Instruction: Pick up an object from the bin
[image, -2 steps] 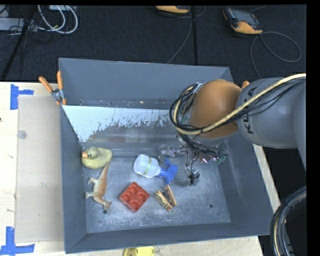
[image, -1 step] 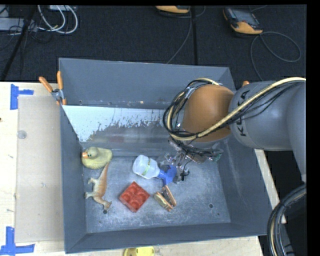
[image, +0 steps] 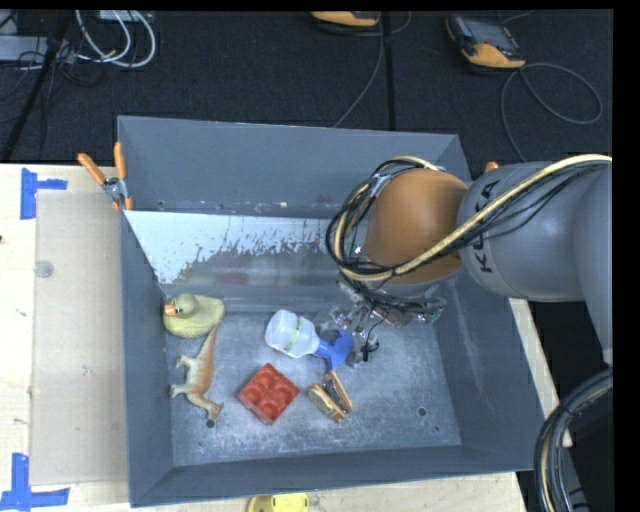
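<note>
The gripper (image: 358, 332) hangs low near the middle of the bin (image: 290, 170), at the blue end of a pale bottle-shaped toy (image: 290, 333). The toy lies on its side, long axis across the floor, blue end toward the right wall. Whether the gripper is apart or together cannot be told. A red block (image: 268, 392) lies nearer the front wall.

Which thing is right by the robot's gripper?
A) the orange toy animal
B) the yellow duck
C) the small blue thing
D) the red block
C: the small blue thing lies right at the gripper, while the yellow duck and the red block sit farther left.
</note>
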